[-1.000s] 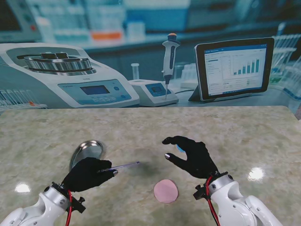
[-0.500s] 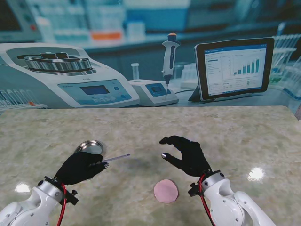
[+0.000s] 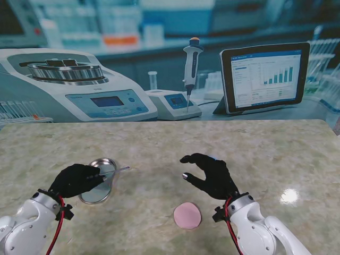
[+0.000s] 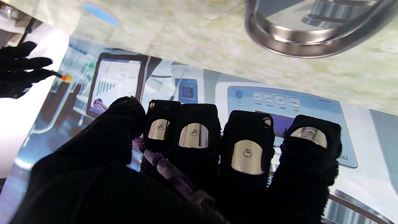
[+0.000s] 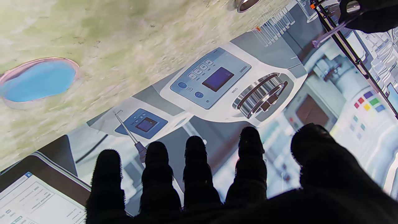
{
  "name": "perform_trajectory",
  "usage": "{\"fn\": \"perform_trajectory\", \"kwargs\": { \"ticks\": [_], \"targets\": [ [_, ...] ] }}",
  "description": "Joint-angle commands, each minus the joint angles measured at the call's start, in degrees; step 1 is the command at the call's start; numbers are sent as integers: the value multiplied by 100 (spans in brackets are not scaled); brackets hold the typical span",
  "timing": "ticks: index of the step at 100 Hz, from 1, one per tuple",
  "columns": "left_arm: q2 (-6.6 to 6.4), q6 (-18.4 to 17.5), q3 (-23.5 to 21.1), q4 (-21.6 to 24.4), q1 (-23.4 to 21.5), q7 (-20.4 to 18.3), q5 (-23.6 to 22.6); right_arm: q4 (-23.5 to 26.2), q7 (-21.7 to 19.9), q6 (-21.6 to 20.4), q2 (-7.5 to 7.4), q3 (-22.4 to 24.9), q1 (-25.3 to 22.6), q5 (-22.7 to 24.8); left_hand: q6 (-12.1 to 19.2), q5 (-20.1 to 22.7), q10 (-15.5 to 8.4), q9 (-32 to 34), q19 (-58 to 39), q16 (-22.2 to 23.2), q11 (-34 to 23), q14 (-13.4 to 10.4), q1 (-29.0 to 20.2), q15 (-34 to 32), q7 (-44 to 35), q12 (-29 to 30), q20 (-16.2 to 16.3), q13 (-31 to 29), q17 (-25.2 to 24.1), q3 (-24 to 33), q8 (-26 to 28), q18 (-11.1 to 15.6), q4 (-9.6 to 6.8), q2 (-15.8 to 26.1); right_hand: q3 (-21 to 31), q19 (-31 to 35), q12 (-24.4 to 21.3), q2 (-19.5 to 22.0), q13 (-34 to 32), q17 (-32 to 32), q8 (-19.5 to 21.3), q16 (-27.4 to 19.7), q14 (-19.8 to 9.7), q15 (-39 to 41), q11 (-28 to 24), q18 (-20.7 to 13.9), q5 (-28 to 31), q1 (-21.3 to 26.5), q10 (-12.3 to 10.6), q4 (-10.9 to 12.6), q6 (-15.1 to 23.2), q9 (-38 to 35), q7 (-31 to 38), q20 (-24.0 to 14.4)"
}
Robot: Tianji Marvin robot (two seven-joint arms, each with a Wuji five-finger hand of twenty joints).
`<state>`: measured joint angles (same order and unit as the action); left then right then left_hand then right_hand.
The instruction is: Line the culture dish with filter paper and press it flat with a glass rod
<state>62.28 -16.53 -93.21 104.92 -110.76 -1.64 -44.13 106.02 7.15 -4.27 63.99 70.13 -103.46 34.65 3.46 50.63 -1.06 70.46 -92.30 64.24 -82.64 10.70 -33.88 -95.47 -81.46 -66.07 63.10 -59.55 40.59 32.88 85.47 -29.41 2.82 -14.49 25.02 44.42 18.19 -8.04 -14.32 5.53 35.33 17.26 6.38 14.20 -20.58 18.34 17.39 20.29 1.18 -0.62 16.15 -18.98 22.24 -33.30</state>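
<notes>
A shiny kidney-shaped metal dish point(image 3: 100, 194) lies on the marble table at the left; its rim also shows in the left wrist view point(image 4: 311, 48). My left hand point(image 3: 77, 179) hovers over the dish's left side, shut on a thin glass rod point(image 3: 119, 170) whose free end reaches past the dish's far right rim. The rod point(image 4: 174, 174) runs between thumb and fingers. A pink filter paper disc point(image 3: 187, 215) lies flat near the table's front middle. My right hand point(image 3: 210, 175) hangs just beyond it, open, fingers curled and holding nothing.
A blue disc with a pinkish rim point(image 5: 39, 81) lies on the table by the right hand, mostly hidden in the stand view. The backdrop behind the table shows a printed centrifuge point(image 3: 74, 85), pipette point(image 3: 190, 69) and tablet point(image 3: 264, 77).
My left hand has carried the rod left and farther from me, from just right of the dish to over it. My right hand moved slightly left and down a second ago and has since held still.
</notes>
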Motion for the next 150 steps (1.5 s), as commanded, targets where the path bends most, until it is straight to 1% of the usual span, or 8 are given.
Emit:
{"fn": "perform_trajectory", "kwargs": {
  "ticks": [1, 19, 35, 63, 102, 122, 150],
  "targets": [
    [-40, 92, -49, -106, 41, -68, -51, 26, -26, 36, 31, -15, -46, -30, -116, 135, -148, 216, -440, -45, -327, 8, 116, -366, -209, -35, -6, -220, 55, 218, 338, -292, -97, -16, -104, 27, -34, 182, 77, 74, 29, -48, -114, -52, -54, -66, -229, -6, -150, 107, -18, 112, 46, 106],
    [-74, 254, -97, -341, 193, -199, -155, 33, -50, 60, 31, -7, -55, -67, -119, 141, -167, 203, -439, -44, -320, 4, 142, -364, -215, -36, -12, -217, 51, 249, 331, -288, -93, -32, -104, 49, -30, 191, 77, 77, 34, -41, -104, -41, -72, -59, -223, -18, -136, 107, -34, 120, 58, 125],
    [-117, 307, -172, -567, 291, -322, -353, 25, -51, 56, 32, 2, -59, -81, -99, 126, -171, 202, -425, -44, -320, -4, 149, -349, -221, -36, -19, -194, 29, 263, 330, -268, -87, -34, -101, 67, -30, 197, 69, 70, 37, -37, -104, -34, -80, -57, -213, -20, -142, 107, -39, 114, 66, 138],
    [-181, 460, -198, -862, 451, -569, -557, -12, -96, 34, 25, -48, 1, -106, -97, 121, -175, 186, -419, -41, -314, -11, 169, -340, -225, -36, -26, -184, 19, 277, 326, -258, -78, -35, -102, 97, -33, 210, 70, 58, 42, -37, -110, -30, -81, -58, -212, -33, -138, 105, -43, 119, 76, 152],
    [-255, 638, 39, -1378, 793, -732, -816, -53, -108, 4, 21, -67, 34, -98, -64, 93, -219, 166, -415, -39, -306, -42, 195, -323, -237, -34, -35, -167, 10, 282, 318, -241, -68, -23, -106, 138, -34, 230, 76, 47, 52, -38, -107, -26, -90, -57, -207, -40, -136, 105, -56, 120, 91, 168],
    [-289, 735, 171, -1541, 951, -836, -934, -77, -103, 2, 22, -81, 45, -104, -24, 72, -249, 151, -419, -44, -305, -66, 205, -317, -250, -28, -45, -164, 12, 263, 310, -215, -62, -7, -109, 149, -35, 246, 81, 46, 57, -39, -113, -24, -91, -55, -208, -47, -139, 106, -61, 131, 98, 177],
    [-317, 772, 230, -1719, 1033, -909, -1019, -116, -98, -3, 25, -102, 60, -126, -35, 56, -254, 150, -425, -48, -308, -67, 194, -318, -257, -20, -57, -164, 11, 236, 294, -210, -56, 17, -114, 155, -36, 250, 93, 55, 63, -41, -105, -27, -92, -62, -209, -48, -129, 107, -69, 147, 107, 189]
  ]
}}
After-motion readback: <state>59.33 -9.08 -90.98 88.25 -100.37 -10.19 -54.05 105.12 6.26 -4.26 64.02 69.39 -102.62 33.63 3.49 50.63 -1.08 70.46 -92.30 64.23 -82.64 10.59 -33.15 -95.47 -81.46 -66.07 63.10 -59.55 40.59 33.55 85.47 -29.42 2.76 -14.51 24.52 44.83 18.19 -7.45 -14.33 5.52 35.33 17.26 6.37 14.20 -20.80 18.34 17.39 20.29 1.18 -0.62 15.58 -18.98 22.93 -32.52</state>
